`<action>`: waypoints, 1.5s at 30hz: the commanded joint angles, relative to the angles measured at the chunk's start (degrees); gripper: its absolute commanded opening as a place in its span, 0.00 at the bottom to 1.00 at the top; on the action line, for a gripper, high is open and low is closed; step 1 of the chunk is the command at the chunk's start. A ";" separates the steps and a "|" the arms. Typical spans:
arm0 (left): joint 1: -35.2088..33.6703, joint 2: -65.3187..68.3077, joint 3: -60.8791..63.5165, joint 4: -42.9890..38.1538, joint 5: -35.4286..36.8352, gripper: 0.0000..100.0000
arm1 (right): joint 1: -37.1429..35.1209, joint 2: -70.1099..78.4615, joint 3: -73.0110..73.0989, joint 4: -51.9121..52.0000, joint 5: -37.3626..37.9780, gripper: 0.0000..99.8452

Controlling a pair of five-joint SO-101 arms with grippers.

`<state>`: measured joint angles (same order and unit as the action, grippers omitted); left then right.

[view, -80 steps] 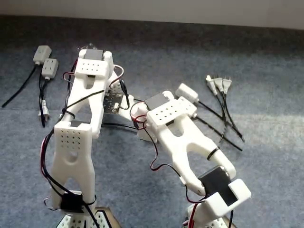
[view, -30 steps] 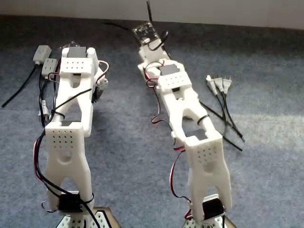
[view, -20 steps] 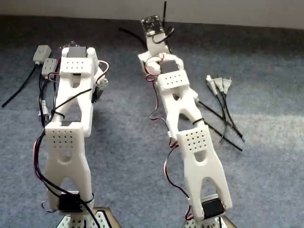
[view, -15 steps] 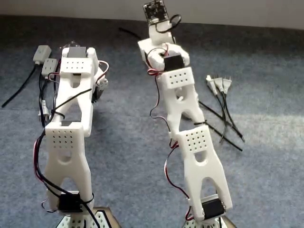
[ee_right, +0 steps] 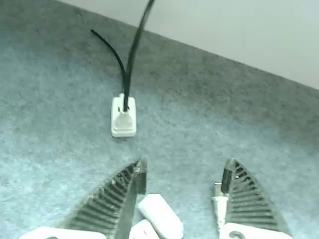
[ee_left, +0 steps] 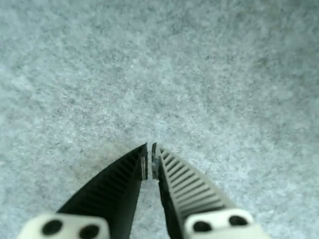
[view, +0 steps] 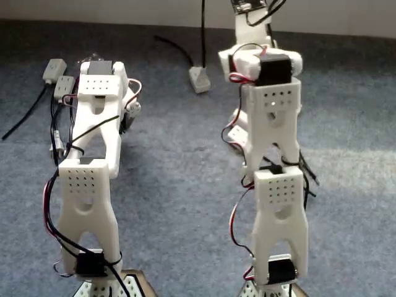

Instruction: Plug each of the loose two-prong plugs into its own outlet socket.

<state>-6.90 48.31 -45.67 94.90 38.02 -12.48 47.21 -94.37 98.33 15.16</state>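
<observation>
Right gripper (ee_right: 185,164) hangs high over the far side of the carpet (ee_left: 199,74), jaws spread wide, nothing between them. Left gripper (ee_left: 150,149) sits low over bare carpet, fingers pinched together, empty.

One joined pair (view: 198,79) lies ahead of the right gripper: a plug seated in a white socket, with a black cord (ee_right: 130,64) running away from the arms. We judge that pair done. Two more sockets (view: 54,70) sit together at the far left, beside the left arm. Under the right gripper we see a white socket block (ee_right: 158,219) and, near it, a loose plug (ee_right: 218,203) with its prongs pointing away from the arm.

Step in hand, as we read it: fetch that loose plug.

- Come down straight and keep the open jaws off the socket block.
- Take the plug by its body, never by the prongs or cord, and leave the prongs free and level.
- Expect the cord to drag and twist the plug, so grip firmly.
- The socket will likely slide when pushed, so the left gripper should open and pin it first.
</observation>
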 commanded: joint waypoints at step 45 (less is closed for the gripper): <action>3.47 -0.48 -1.89 0.18 0.44 0.05 | -3.47 8.04 31.87 2.51 23.74 0.23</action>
<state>-4.18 48.31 -45.67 94.90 37.93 -15.12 56.18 -64.48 98.59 37.67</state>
